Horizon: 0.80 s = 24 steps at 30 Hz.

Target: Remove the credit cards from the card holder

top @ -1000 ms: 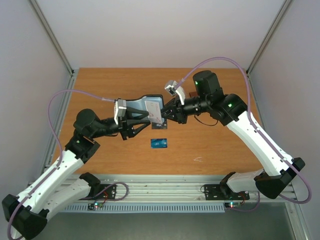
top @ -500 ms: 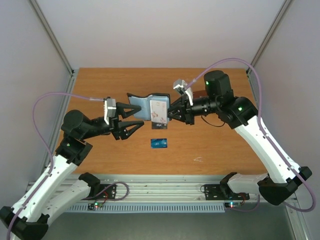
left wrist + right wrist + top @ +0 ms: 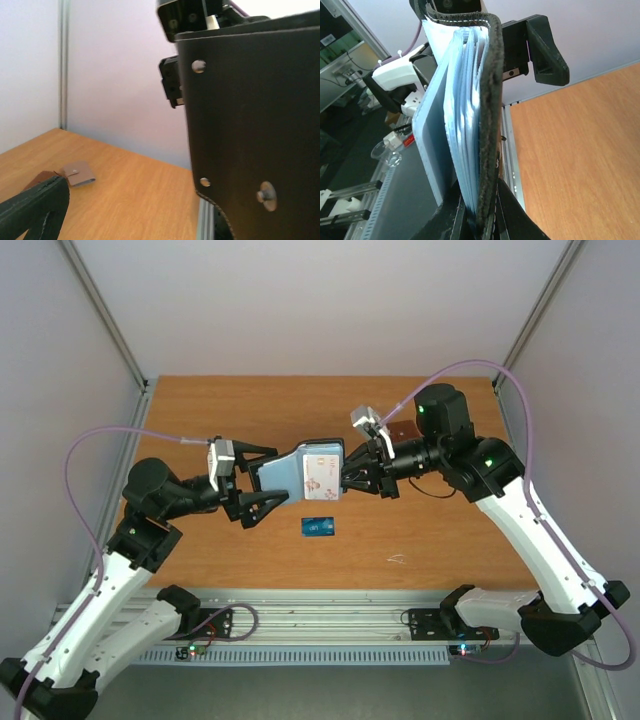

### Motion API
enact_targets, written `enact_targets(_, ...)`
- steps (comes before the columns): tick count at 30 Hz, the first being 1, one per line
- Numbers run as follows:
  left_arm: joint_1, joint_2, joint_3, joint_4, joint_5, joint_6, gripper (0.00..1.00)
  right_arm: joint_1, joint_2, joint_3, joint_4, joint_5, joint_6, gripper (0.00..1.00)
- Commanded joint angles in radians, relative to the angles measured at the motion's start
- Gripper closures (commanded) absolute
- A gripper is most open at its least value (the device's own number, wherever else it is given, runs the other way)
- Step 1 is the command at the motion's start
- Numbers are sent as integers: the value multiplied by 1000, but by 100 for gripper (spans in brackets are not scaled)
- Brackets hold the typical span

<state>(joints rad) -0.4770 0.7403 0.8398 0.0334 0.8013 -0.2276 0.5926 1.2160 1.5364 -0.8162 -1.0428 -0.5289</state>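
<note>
The black card holder [image 3: 300, 472] hangs open in the air above the table, its light blue lining facing up. My right gripper [image 3: 350, 478] is shut on its right edge; in the right wrist view the holder [image 3: 487, 100] stands edge-on out of the fingertips [image 3: 445, 220]. A white card with red marks [image 3: 322, 480] sits in a slot. My left gripper [image 3: 280, 475] is wide open around the holder's left flap, whose black outside [image 3: 250, 125] fills the left wrist view. One blue card [image 3: 318, 527] lies on the table below.
A dark brown wallet [image 3: 402, 430] lies behind the right arm. The left wrist view shows a tan-pink wallet [image 3: 77, 173] and the brown wallet [image 3: 41, 178] on the wood. Pale walls enclose the table on three sides.
My left gripper has opened wide, pulled back to the left, then come in again at the holder's left flap. The right arm has carried the holder slightly right.
</note>
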Motion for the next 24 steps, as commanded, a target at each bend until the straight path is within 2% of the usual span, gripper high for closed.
enact_targets(1, 6, 10, -7, 88, 89, -16, 3, -2, 13, 27, 22, -62, 13, 99)
enact_targets(3, 6, 8, -8, 93, 92, -9, 19, -2, 20, 29, 25, -69, 20, 99)
enact_targets(4, 5, 7, -8, 95, 93, -9, 36, -3, 23, 29, 23, -65, 18, 98)
enact_targets(6, 6, 3, -11, 94, 87, -7, 76, -2, 22, 24, 22, -53, 17, 90)
enact_targets(7, 6, 0, -11, 95, 85, -7, 91, -3, 20, 21, 23, -44, 16, 86)
enact_targets(8, 6, -3, -11, 92, 81, -6, 99, -3, 16, 17, 21, -31, 13, 79)
enact_targets(13, 6, -22, -8, 67, 30, -1, 100, -36, -48, -51, 41, 51, -13, 43)
enact_targets(19, 6, -23, -12, 59, 36, -3, 100, -57, -49, -112, 200, -25, 127, 3)
enact_targets(21, 6, -21, -16, 71, 37, -8, 100, -56, -28, -130, 275, -48, 203, 3)
enact_targets(24, 6, -23, -15, 74, 37, -7, 100, -56, -20, -169, 378, -36, 277, 7)
